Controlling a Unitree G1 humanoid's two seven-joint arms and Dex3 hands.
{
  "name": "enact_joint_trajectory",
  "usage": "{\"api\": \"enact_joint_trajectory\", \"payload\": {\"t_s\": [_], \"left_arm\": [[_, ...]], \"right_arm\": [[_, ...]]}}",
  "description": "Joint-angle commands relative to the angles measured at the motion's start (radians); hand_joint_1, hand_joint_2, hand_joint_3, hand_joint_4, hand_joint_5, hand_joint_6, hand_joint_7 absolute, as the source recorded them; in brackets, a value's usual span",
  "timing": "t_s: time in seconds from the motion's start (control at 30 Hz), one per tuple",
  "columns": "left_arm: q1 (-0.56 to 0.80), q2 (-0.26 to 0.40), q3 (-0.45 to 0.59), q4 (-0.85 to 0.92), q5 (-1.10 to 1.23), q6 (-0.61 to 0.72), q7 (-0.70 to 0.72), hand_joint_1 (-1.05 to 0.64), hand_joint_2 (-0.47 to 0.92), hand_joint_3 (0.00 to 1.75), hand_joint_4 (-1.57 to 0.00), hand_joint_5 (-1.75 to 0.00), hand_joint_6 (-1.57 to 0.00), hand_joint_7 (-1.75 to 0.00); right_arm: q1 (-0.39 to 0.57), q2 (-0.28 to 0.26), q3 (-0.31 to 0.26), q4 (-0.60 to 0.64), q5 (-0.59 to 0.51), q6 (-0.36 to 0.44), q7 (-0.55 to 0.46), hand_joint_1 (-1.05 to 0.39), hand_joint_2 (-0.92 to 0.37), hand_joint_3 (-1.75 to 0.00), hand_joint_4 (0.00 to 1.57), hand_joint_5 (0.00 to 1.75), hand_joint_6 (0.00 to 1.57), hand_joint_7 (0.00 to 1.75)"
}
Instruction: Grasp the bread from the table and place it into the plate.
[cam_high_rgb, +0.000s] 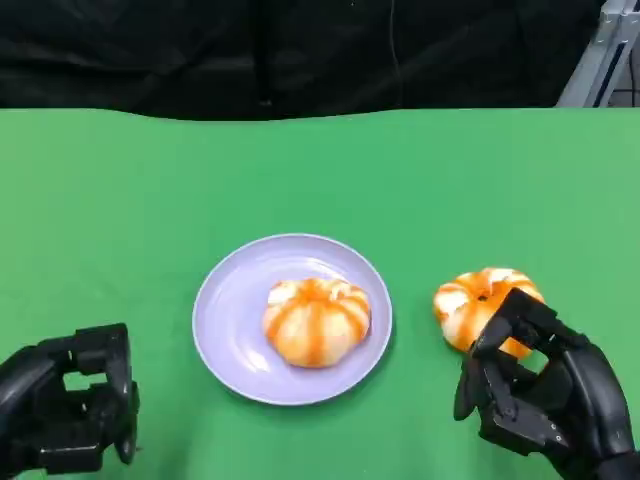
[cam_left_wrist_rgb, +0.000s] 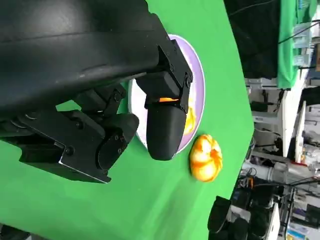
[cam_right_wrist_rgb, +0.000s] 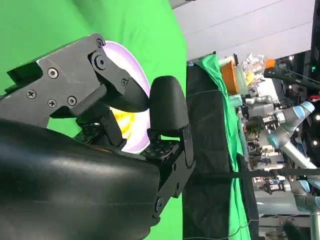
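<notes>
While its fingers (cam_high_rgb: 497, 352) curl loosely with gaps between them and nothing inside, the right hand (cam_high_rgb: 535, 392) hovers just beside the bread on the tabletop (cam_high_rgb: 486, 260), on the side nearer the robot; its fingertips overlap the loaf's near edge in the head view, though whether they touch it I cannot tell. This orange-and-white, pumpkin-shaped bread lies to the right of the plate (cam_high_rgb: 228, 300), close to its rim but apart from it. A second bread (cam_high_rgb: 316, 320) of the same kind sits inside the lavender plate, slightly right of its centre. Left of the plate and nearer the robot, the left hand (cam_high_rgb: 75, 410) hangs over the green tabletop (cam_high_rgb: 120, 200), fingers bent and closed, holding nothing.
</notes>
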Motion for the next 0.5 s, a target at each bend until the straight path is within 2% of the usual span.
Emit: {"api": "enact_joint_trajectory", "payload": {"t_s": [0.03,0.5], "left_arm": [[-0.010,0.002,0.011,0.011,0.011,-0.015,-0.005,0.07,0.72,1.13,-0.86,-1.75,-0.72,-1.75],[-0.006,-0.004,0.005,-0.021,0.024,0.010,0.015,0.10,0.70,1.14,-0.86,-1.75,-0.72,-1.75]], "right_arm": [[-0.005,-0.015,-0.008,-0.013,0.006,0.014,-0.004,-0.11,-0.56,-1.20,0.85,1.75,0.62,1.72],[-0.003,-0.012,-0.009,-0.009,0.003,-0.001,0.000,-0.12,-0.57,-1.18,0.85,1.75,0.62,1.71]]}}
